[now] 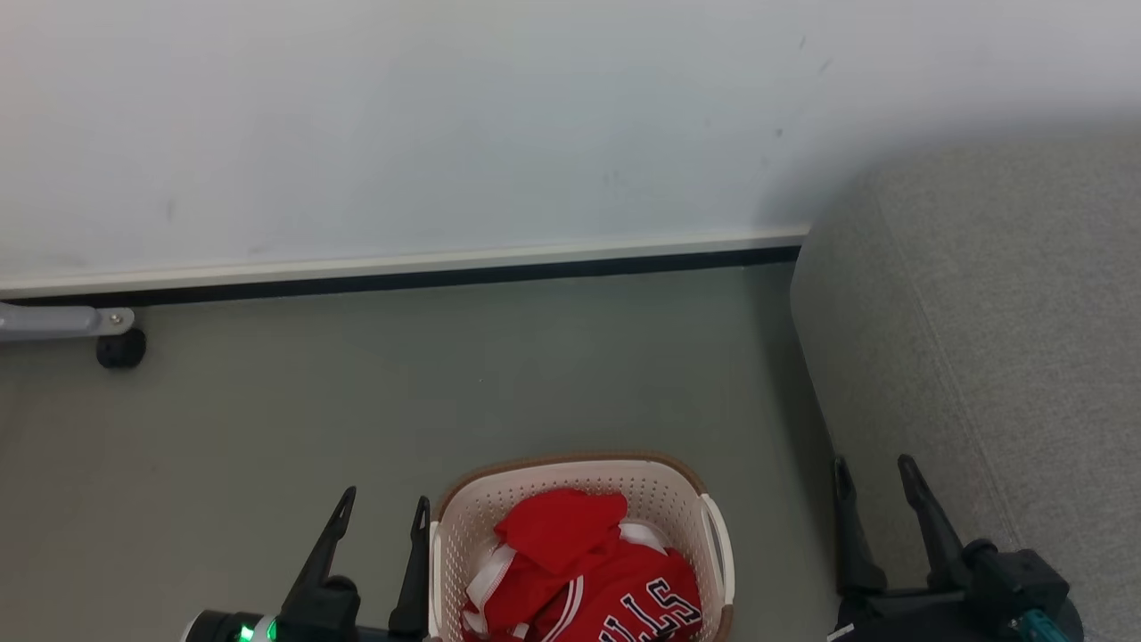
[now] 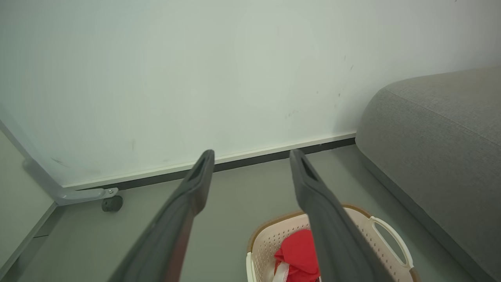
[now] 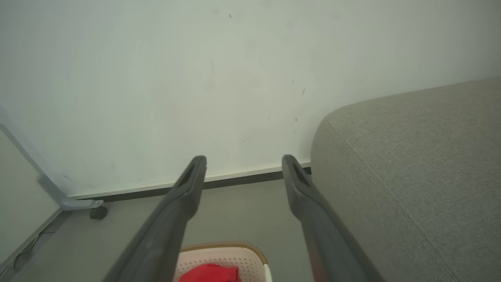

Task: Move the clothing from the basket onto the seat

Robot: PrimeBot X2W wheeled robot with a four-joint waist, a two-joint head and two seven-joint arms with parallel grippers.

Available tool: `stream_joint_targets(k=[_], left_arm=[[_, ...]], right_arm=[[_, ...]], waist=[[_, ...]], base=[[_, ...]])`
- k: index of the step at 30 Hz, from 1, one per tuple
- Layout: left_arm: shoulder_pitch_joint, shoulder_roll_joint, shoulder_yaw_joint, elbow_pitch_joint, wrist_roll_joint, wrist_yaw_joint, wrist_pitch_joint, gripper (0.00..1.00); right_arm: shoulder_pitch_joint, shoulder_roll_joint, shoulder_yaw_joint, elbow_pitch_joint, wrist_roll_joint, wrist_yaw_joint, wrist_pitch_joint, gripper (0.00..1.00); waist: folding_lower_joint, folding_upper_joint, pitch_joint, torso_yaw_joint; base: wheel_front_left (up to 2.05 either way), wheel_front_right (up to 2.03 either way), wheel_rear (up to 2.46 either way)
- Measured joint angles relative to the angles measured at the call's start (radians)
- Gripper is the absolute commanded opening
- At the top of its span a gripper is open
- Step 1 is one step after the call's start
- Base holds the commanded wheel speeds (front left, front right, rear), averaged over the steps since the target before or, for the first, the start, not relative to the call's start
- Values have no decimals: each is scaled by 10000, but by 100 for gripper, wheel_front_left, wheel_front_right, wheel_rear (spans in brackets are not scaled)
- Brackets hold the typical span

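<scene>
The cream basket [image 1: 463, 522] with a brown rim stands on the floor at the bottom middle of the head view. Red clothing [image 1: 584, 571] with white trim and block lettering lies bunched inside it. The grey seat [image 1: 998, 339] rises at the right. My left gripper [image 1: 383, 508] is open just left of the basket, nothing between its fingers. My right gripper [image 1: 874, 473] is open by the seat's front edge, right of the basket. The left wrist view shows the basket [image 2: 364, 225], clothing [image 2: 299, 252], seat [image 2: 438, 149] and open gripper [image 2: 252, 156]. The right wrist view shows the basket [image 3: 223, 254], clothing [image 3: 209, 273], seat [image 3: 411, 164] and open gripper [image 3: 242, 162].
A pale wall [image 1: 446, 134] with a white and dark skirting strip runs across the back. A grey metal leg with a black caster [image 1: 120, 348] stands at the far left by the wall. Grey floor [image 1: 446, 383] lies between the basket and the wall.
</scene>
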Motion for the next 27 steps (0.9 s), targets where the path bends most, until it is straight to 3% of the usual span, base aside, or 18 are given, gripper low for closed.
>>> stream_joint_targets(k=[27], left_arm=[[-3729,-474,-1743,3143,1296,-794,1041,100]], right_arm=[[-3022,-40,-623,-1055,-186,0,-73,100]], waist=[[3,1,3891,-965]], base=[[0,0,0]])
